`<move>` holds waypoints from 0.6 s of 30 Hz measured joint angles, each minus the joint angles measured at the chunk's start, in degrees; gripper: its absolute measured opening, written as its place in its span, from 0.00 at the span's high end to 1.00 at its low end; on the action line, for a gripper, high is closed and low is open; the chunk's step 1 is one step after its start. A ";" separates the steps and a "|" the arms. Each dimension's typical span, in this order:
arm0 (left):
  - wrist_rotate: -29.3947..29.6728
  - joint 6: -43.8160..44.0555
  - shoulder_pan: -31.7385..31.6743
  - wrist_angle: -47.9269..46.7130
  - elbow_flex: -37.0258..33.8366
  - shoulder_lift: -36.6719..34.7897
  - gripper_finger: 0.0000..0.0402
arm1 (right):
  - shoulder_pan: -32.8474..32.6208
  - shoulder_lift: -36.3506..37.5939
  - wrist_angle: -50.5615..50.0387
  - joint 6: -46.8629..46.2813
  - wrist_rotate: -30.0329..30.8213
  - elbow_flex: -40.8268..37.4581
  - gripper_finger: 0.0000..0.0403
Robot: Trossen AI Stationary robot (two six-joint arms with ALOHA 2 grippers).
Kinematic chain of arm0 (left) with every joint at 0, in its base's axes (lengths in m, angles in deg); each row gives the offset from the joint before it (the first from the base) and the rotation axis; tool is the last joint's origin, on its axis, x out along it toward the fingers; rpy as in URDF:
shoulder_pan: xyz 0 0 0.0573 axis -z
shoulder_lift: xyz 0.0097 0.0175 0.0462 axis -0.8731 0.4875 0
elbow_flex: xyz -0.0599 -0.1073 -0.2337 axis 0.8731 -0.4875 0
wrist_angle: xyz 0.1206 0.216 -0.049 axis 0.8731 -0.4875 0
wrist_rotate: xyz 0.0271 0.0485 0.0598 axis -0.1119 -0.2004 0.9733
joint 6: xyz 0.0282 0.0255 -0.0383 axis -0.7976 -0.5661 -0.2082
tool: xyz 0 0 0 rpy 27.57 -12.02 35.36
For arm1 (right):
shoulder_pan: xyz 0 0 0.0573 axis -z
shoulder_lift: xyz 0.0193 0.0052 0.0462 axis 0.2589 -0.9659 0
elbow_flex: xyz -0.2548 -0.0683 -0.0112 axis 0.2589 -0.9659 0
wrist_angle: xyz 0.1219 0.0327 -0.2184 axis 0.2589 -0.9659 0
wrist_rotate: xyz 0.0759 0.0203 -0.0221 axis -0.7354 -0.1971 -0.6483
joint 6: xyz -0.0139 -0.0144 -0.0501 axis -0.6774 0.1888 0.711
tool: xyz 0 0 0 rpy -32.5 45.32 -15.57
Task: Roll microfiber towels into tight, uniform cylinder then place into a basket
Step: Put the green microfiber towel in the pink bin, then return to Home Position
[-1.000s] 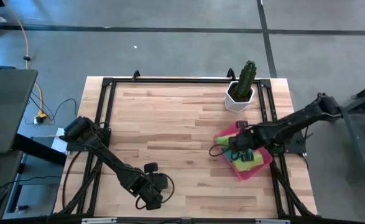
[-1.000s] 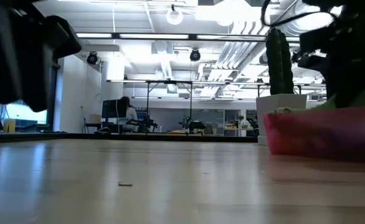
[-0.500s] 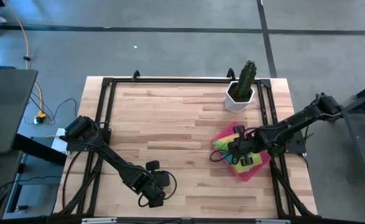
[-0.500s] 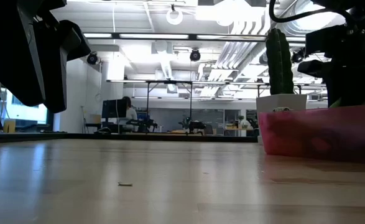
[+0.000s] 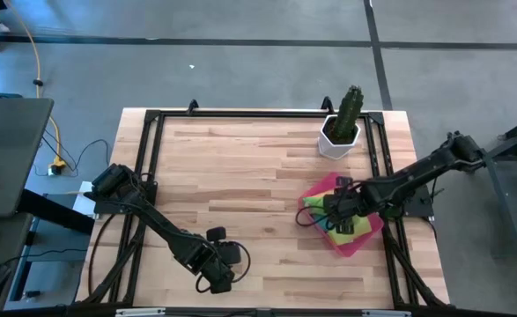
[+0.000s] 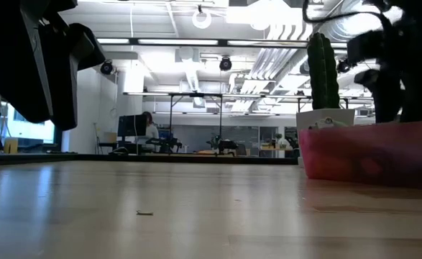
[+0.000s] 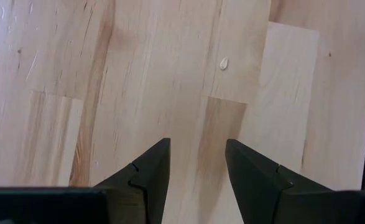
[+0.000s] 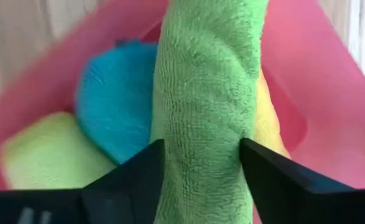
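Note:
The pink basket (image 5: 364,242) stands at the table's right side and holds rolled microfiber towels: a teal one (image 8: 114,106), a lime green one (image 8: 51,168) and a yellow one (image 8: 270,124). A second lime green roll (image 8: 204,93) lies on top of them, one end reaching the basket's left rim (image 5: 313,202). My right gripper (image 8: 202,180) points down over the basket, open, one finger on each side of this top roll. My left gripper (image 7: 198,168) hangs open above bare wood near the table's front edge (image 5: 218,280). My right gripper comes down from above with its fingers (image 8: 138,180) across the top green roll, one on each long side (image 8: 170,155). The roll fills the gap between them and lies on the other towels. I cannot tell whether the fingers touch it.
A white pot with a green cactus (image 5: 342,123) stands just beyond the basket toward the far edge, and shows behind the basket's wall (image 6: 361,155) in the low view. A black frame (image 5: 152,114) runs around the wooden top. The middle and left of the table are bare wood.
My right gripper has turned a little about its own pointing line above the basket. The top green roll's left end, which stuck out past the basket's left rim, now lies at the rim.

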 joint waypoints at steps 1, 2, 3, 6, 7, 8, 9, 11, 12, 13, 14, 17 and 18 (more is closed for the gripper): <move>-0.02 -0.29 -0.17 -0.15 0.00 0.00 0.64 | 0.00 0.00 -1.04 -1.08 -0.39 1.12 0.49; -0.07 -0.78 -0.32 -0.62 0.02 -0.16 0.64 | 0.02 0.00 -2.26 -1.93 -1.01 2.53 0.47; -0.24 -1.15 -0.43 -1.49 0.02 -0.63 0.64 | 0.02 0.00 -3.84 -2.60 -1.39 3.96 0.46; -0.08 -1.95 -1.26 -2.78 0.13 -2.40 0.64 | 0.00 0.02 -7.83 -3.37 -1.38 9.04 0.44; 0.37 -2.23 -1.52 -4.06 0.12 -3.17 0.64 | 0.00 0.06 -8.64 -3.32 -1.34 10.60 0.44; 0.91 -2.50 -1.79 -5.00 0.07 -3.92 0.64 | 0.00 0.11 -9.23 -3.24 -1.33 11.87 0.44; 1.77 -3.08 -2.02 -5.12 0.07 -4.66 0.64 | 0.00 0.14 -9.44 -2.96 -1.33 12.94 0.44; 4.24 -4.31 -2.33 -7.73 0.07 -7.13 0.64 | -0.14 0.61 -9.11 -1.91 -1.33 14.62 0.44; 5.66 -4.97 -2.24 -9.29 0.04 -8.63 0.64 | -0.35 1.06 -8.66 -1.42 -1.13 15.19 0.44; 7.08 -5.48 -2.19 -9.82 0.07 -10.11 0.64 | -0.77 1.68 -8.21 -0.93 -0.55 15.37 0.44; 8.59 -6.00 -2.11 -10.96 0.13 -11.69 0.64 | -1.10 2.54 -8.34 -0.38 0.62 15.36 0.44; 13.41 -6.42 -0.97 -16.03 0.01 -17.96 0.64 | -1.88 6.48 -6.51 -0.98 5.13 13.62 0.44; 15.28 -6.12 -0.72 -17.08 0.13 -20.08 0.64 | -2.08 8.11 -6.37 -2.06 6.24 12.83 0.44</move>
